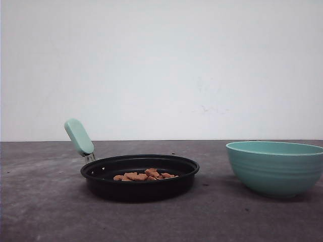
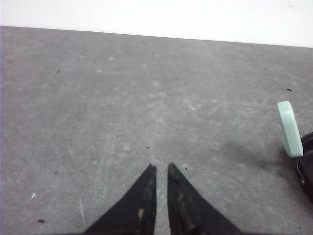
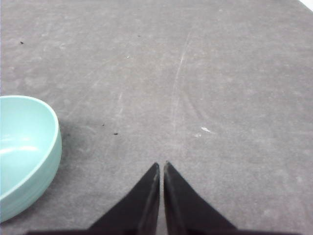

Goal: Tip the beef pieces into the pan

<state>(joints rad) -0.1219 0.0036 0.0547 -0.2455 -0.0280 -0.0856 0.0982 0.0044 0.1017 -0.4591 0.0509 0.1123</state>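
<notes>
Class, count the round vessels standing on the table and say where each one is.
2. The black frying pan sits left of centre with beef pieces inside; the teal ribbed bowl stands apart to its right, at the frame's edge. Others may lie out of view.

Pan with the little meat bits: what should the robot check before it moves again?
1. Beef pieces inside the pan: ok.
2. Pan flat on the table: ok.
3. Teal bowl upright, apart from pan: ok.
4. Bowl emptied: cannot tell, inside hidden.
5. Left gripper shut, holding nothing: ok.
6. Right gripper shut, holding nothing, beside bowl: ok.
</notes>
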